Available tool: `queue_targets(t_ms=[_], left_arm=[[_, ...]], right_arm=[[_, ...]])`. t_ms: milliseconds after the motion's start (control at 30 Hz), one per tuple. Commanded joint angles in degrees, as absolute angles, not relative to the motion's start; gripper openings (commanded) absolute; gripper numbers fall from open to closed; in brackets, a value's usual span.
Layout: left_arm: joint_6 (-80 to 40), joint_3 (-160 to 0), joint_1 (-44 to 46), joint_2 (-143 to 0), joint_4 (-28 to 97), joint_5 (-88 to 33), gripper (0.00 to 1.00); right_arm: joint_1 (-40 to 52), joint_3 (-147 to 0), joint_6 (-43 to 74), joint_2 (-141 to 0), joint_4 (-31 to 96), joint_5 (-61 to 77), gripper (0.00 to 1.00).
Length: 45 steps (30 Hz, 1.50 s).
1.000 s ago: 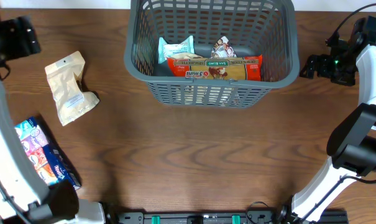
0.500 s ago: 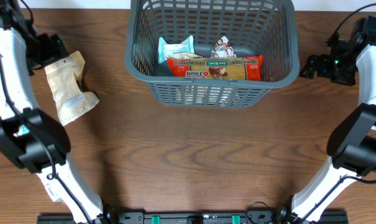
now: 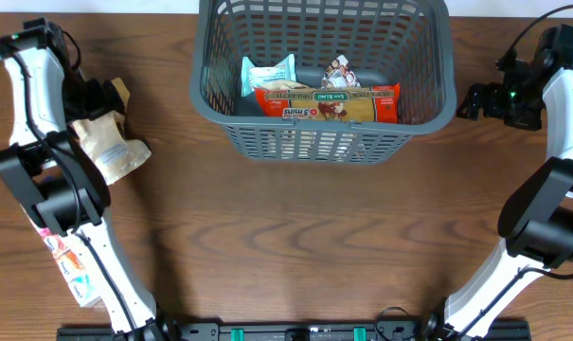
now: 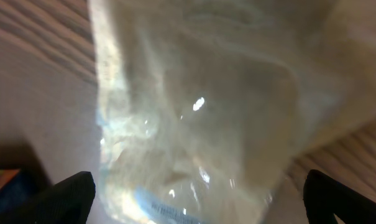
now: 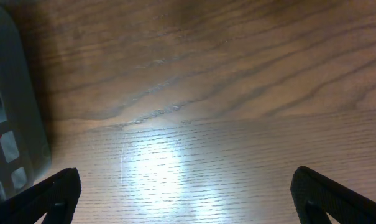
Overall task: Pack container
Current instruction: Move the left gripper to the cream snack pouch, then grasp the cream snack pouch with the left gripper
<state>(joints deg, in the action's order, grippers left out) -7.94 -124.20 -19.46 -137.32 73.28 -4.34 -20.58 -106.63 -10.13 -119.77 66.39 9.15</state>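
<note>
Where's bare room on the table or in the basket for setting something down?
The widest bare patch is the table in front of the basket, between the two arms. A narrow strip lies between basket and right claw. The left side is crowded: pouch, left claw. Packets cover most of the basket floor.

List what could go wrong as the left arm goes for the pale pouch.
1. The left gripper is open right over the pale pouch, which looks glossy and crumpled. It may pinch only a fold and slip.
2. The container has tall walls, so a dangling pouch could catch the rim.
3. The left arm lies over a colourful packet and could sweep it.
</note>
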Motion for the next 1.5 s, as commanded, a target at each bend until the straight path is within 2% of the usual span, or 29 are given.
queue_targets(t_ms=[0,467,533,633,733,867,933,1133,1233,1267,1400,1467], left_arm=[[-8.9,-123.1,-19.1,-139.1,73.6,-4.8,0.99],[-8.7,-116.0,-19.2,-141.5,68.3,-4.8,1.0],[-8.7,-114.7,-19.2,-141.5,68.0,-4.8,0.93],[-8.7,-114.5,-19.2,-141.5,68.4,-4.8,0.75],[-8.7,-114.5,-19.2,-141.3,68.9,-5.7,0.64],[-8.7,-114.5,-19.2,-140.7,69.1,-7.2,0.41],[-8.7,-114.6,-19.2,-139.7,69.1,-7.2,0.4],[-8.6,-115.3,-19.0,-134.2,68.7,-7.2,0.21],[-8.5,-115.3,-18.4,-129.0,68.4,-7.1,0.17],[-8.3,-115.3,-18.1,-126.9,68.2,-7.1,0.13],[-6.5,-115.3,-16.3,-118.5,67.1,-7.1,0.06],[-5.7,-115.3,-14.9,-113.7,65.7,-7.1,0.06]], right_arm=[[-20.8,-106.3,-11.0,-120.0,66.4,9.0,0.99],[-20.8,-106.3,-11.0,-120.0,67.0,8.8,0.99],[-20.8,-106.3,-11.2,-120.0,67.3,8.3,0.99],[-20.8,-106.3,-11.2,-120.0,67.7,7.3,0.99],[-20.8,-106.3,-11.2,-120.0,67.7,7.3,0.99],[-20.8,-106.3,-11.2,-120.0,67.7,7.3,0.99],[-20.8,-106.3,-11.2,-120.0,67.7,7.3,0.99],[-20.8,-106.3,-11.2,-120.0,67.7,7.3,0.99],[-20.8,-106.3,-11.2,-120.0,67.7,7.3,0.99],[-20.8,-106.3,-11.2,-120.0,67.7,7.3,0.99],[-20.8,-106.3,-11.2,-120.0,67.6,7.3,0.99],[-20.8,-106.3,-11.2,-120.0,67.5,7.3,0.99]])
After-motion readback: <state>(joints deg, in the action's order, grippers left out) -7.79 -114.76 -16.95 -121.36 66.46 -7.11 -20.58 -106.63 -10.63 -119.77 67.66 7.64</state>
